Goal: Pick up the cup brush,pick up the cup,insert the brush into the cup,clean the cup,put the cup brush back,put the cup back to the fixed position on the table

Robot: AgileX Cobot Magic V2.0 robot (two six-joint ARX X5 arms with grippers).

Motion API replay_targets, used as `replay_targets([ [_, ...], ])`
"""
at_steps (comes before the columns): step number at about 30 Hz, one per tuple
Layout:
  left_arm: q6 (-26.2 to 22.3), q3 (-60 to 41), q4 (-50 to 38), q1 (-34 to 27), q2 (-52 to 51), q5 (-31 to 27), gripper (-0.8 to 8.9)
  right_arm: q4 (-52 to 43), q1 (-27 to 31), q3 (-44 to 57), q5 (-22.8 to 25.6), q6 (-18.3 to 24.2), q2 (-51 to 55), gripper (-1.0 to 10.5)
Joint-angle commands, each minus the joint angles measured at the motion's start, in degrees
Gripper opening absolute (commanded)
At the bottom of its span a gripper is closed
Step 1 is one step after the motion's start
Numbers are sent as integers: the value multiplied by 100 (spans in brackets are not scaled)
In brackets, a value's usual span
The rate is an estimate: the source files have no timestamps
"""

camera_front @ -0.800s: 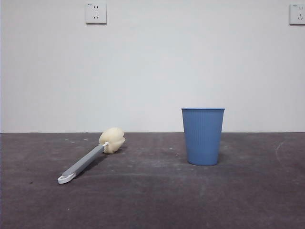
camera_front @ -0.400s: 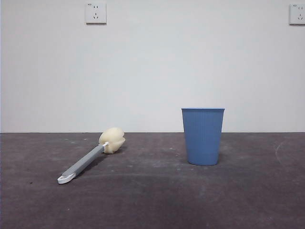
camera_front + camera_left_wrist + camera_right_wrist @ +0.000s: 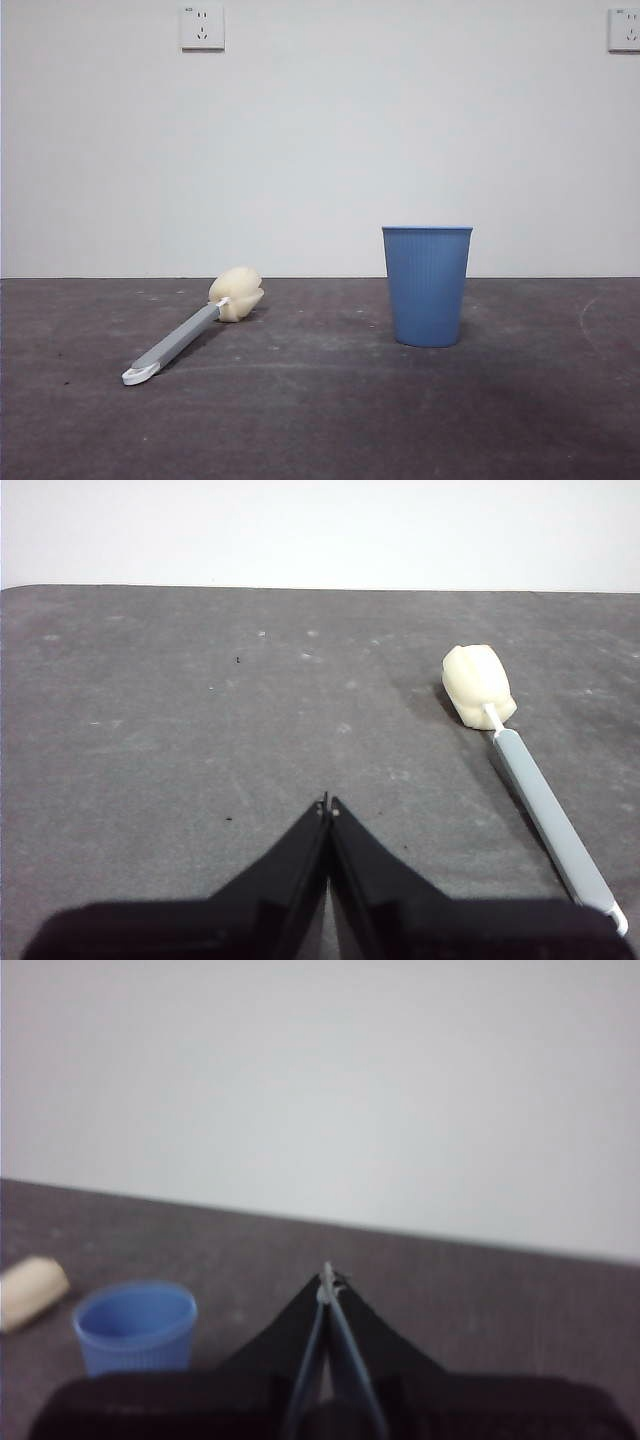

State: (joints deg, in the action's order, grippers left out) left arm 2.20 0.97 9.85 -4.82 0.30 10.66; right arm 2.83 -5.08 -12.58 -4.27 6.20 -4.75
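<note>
The cup brush lies flat on the dark grey table at the left, its cream sponge head toward the wall and its white looped end toward the front. It also shows in the left wrist view. The blue ribbed cup stands upright to the right of the middle and also shows in the right wrist view. My left gripper is shut and empty, above the table, apart from the brush. My right gripper is shut and empty, apart from the cup. Neither arm shows in the front view.
A white wall stands behind the table's far edge, with a socket high at the left and another socket at the top right. The brush's sponge head shows beside the cup in the right wrist view.
</note>
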Motion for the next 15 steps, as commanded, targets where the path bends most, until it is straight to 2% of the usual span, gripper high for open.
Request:
replay_targets([
  [1, 37, -76, -33, -15, -11, -4, -3, -356, 118, 634, 20, -479, 254, 1],
  [6, 37, -76, -33, -15, -11, -4, -3, -492, 297, 1222, 13, -761, 463, 1],
  [13, 37, -76, -35, -15, -11, -4, -3, 732, 466, 1231, 2, -721, 463, 1],
  [15, 37, -76, -31, -15, -11, -4, -3, 739, 468, 1228, -20, -654, 466, 1],
])
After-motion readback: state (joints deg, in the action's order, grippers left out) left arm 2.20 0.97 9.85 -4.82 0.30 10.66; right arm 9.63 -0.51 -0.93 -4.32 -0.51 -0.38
